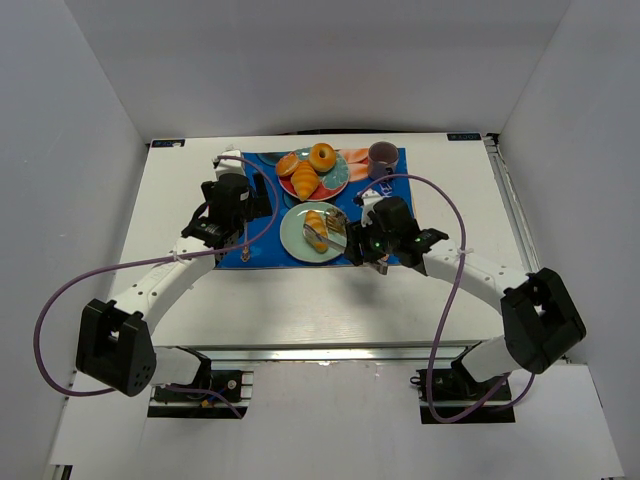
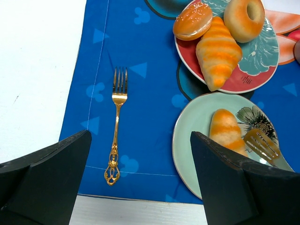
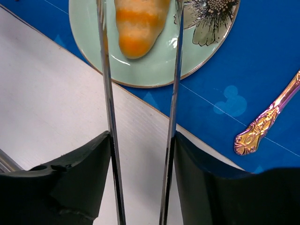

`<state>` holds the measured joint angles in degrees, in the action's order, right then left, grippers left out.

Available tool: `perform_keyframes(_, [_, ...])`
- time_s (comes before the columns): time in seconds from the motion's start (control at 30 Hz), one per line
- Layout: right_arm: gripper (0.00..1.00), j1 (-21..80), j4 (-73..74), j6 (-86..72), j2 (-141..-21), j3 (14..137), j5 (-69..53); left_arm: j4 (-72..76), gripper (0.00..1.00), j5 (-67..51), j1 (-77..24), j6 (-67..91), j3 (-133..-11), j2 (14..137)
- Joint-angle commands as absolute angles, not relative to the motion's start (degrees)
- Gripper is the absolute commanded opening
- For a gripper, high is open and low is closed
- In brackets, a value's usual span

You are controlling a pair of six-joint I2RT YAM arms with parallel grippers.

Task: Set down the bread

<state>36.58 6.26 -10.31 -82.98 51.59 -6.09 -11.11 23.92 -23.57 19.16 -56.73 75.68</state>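
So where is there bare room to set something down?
Bare blue mat between the gold fork and the pale green plate; white tabletop left of the mat. Crowded: the red plate with three pastries, the green plate with orange croissant and metal tongs.

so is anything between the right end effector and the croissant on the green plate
Nothing visible does. The right end effector grips metal tongs whose two arms straddle the croissant on the mint-green plate. Only bare plate shows between the arms and the croissant.
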Motion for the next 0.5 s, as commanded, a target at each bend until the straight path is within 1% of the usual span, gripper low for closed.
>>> perform_keyframes(0.0, [0.61,36.9,4.6,-10.1,-80.9,52.6,-6.2,-10.1,0.98,23.9,-23.3,19.2,-56.4,75.4])
perform_keyframes(0.03, [0.64,36.9,4.7,-10.1,-80.8,52.8,-6.2,-10.0,0.98,23.8,-23.3,19.2,-56.4,75.5])
perform_keyframes(0.13, [0.66,36.9,5.4,-10.3,-79.8,53.6,-6.4,-10.0,0.98,23.6,-23.3,19.2,-56.5,75.7])
perform_keyframes(0.33, [0.65,36.9,6.7,-11.0,-77.0,55.4,-4.8,-10.2,0.98,23.8,-23.2,19.2,-56.5,75.6])
perform_keyframes(0.43, [0.64,36.9,6.6,-11.8,-74.1,56.6,-2.1,-10.4,0.98,24.0,-23.3,19.2,-56.6,75.6])
perform_keyframes(0.47, [0.63,37.0,6.7,-11.6,-72.6,57.2,0.6,-10.4,0.98,24.1,-23.3,19.1,-56.6,75.7])
